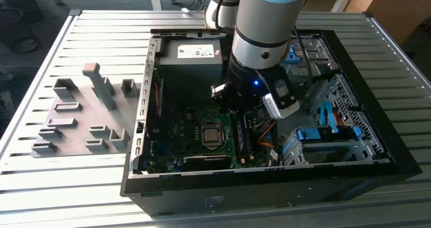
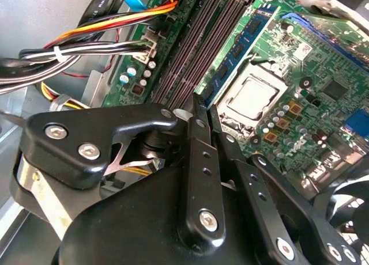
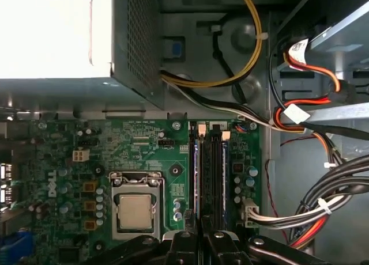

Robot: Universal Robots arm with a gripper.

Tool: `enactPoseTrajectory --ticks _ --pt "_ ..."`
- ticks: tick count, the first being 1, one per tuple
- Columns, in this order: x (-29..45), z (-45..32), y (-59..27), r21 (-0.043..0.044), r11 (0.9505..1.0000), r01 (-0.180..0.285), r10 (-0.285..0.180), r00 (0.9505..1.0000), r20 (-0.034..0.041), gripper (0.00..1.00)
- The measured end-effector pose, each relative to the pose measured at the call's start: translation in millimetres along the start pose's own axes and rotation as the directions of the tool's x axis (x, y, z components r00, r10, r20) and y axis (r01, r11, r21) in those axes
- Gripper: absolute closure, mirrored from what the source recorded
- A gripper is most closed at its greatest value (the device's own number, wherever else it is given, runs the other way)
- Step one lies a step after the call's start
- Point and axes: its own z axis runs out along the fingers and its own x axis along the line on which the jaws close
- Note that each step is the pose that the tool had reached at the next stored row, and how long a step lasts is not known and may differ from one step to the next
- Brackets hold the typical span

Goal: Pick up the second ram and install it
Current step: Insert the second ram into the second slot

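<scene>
The second ram (image 2: pixel 245 37), a thin blue stick with dark chips, stands upright in the memory slot nearest the processor socket (image 2: pixel 253 98). In the first wrist view it (image 3: pixel 196 173) is an edge-on blue line beside several dark slots. My gripper (image 2: pixel 204 106) hangs just over the stick's near end, its two black fingers (image 2: pixel 199 132) nearly closed, most likely gripping its top edge. In the exterior view my arm (image 1: pixel 263 31) reaches down into the open computer case (image 1: pixel 377 157) over the slots.
Bundled cables (image 3: pixel 323 201) run along the case wall close to the slots. The power supply (image 1: pixel 192 51) fills the case's far corner. A drive bay with bright blue latches (image 1: pixel 323 134) sits at the exterior view's right. Grey holder blocks (image 1: pixel 81 122) stand on the slatted table outside the case.
</scene>
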Motion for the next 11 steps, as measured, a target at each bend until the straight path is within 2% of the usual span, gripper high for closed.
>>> enactPoseTrajectory --ticks 6,11 --pt "-0.5 10.2 -0.4 -0.0005 1.0 -0.001 0.001 1.0 0.0 0.86" --pt "-0.5 14.5 -0.8 -0.0004 1.0 -0.001 0.001 1.0 0.0005 0.86"
